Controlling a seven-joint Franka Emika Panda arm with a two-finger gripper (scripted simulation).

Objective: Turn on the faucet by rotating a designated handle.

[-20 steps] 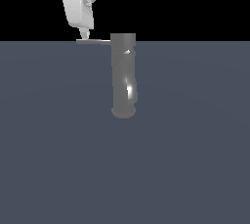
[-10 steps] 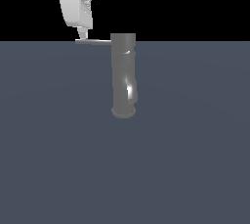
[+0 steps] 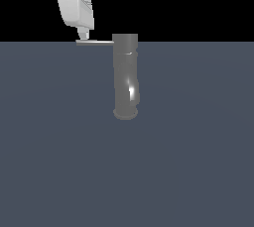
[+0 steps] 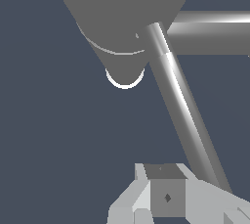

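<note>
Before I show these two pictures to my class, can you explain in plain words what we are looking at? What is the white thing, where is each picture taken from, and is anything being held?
These are computer-simulated pictures of a robot arm, not photographs. The exterior view comes from a camera standing off the arm. In it, the white shape at the top is the arm's tool, reaching down. On the dark blue-gray surface stands the faucet, a tall glossy gray cylinder with a wider foot. A thin round bar, the handle, sticks out sideways from its top, and the tool's tip sits at the bar's far end. The wrist view comes from a camera on the arm itself, looking along the handle towards the faucet. Nothing is lifted or carried; whether the tool clamps the bar cannot be told.
</note>
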